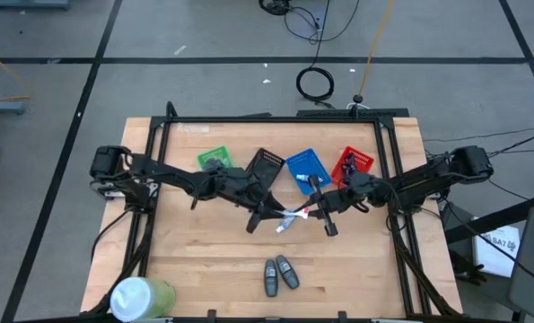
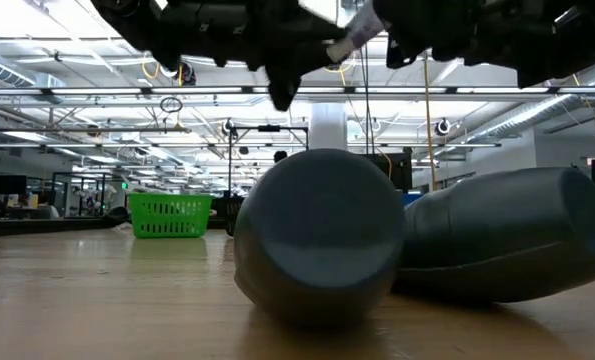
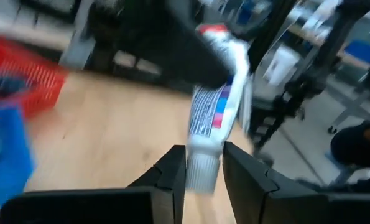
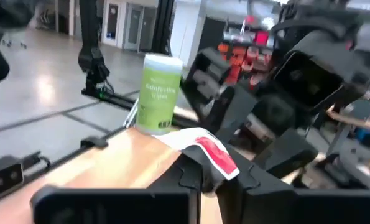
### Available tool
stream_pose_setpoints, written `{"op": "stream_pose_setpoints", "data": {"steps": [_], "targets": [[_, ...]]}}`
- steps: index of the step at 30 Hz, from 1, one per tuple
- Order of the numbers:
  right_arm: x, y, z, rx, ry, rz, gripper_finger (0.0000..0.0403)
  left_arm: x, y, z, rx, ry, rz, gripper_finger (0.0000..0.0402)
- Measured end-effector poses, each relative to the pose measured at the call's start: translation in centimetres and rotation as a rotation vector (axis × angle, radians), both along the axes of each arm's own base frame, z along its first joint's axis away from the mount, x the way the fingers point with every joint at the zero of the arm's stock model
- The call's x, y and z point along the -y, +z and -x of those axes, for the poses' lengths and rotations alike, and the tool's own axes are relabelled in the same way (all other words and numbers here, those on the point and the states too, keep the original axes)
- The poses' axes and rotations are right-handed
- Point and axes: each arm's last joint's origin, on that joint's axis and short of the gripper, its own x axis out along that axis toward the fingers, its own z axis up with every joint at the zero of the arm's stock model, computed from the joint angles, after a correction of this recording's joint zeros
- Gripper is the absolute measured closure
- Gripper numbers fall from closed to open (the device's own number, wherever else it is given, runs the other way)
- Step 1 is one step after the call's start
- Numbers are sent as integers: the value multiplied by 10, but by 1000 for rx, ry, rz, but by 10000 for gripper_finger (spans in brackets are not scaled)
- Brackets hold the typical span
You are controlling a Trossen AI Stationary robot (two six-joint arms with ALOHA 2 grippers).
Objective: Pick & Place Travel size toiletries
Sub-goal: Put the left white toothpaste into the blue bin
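— Above the middle of the table, what do the two grippers have?

— Both hold one small white toothpaste tube (image 1: 291,218). The left gripper (image 1: 275,216) clamps its ribbed cap end between narrow-set fingers (image 3: 173,175); the right gripper (image 1: 318,212) pinches the flat crimped end, the part with the red patch, between its own fingers (image 4: 194,172). The tube (image 3: 213,118) spans the gap between them, lifted clear of the wood.

— And from table height?

— The low view shows the tube (image 2: 349,37) high up, slung between the dark arms at the upper edge.

— Where are the other toiletries?

— Two grey oval bottles (image 1: 280,273) lie on their sides, touching, near the front edge of the table. In the low view they fill the foreground, one showing its round base (image 2: 320,235), the other lying beside it on the right. A small white piece (image 1: 301,179) lies in the blue basket.

— What lies around the grippers?

— Behind them a row of four baskets: the green basket (image 1: 214,159), the black basket (image 1: 265,166), the blue basket (image 1: 307,167) and the red basket (image 1: 354,163). The left arm reaches in over the green and black ones, the right arm over the red one.

— Anything else on the wooden table (image 1: 195,260)?

— A large white-and-green wipes canister (image 1: 141,297) stands at the front left corner, well apart from the bottles. The right wrist view sees it (image 4: 158,94) upright at the table's edge.
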Motion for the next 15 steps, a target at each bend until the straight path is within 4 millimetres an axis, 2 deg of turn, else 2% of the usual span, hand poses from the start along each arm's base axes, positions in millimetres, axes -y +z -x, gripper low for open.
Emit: {"op": "stream_pose_setpoints", "data": {"steps": [5, 10, 15], "targets": [[3, -1, 5, -78, -73, -21, 382, -12, 15, 19, -190, 184, -65, 309], [16, 3, 16, -176, -375, -9, 391, -6, 46, 36, -107, 337, -210, 308], [26, -3, 29, -305, -699, 24, 388, 2, 53, 44, -100, 477, -317, 307]]}}
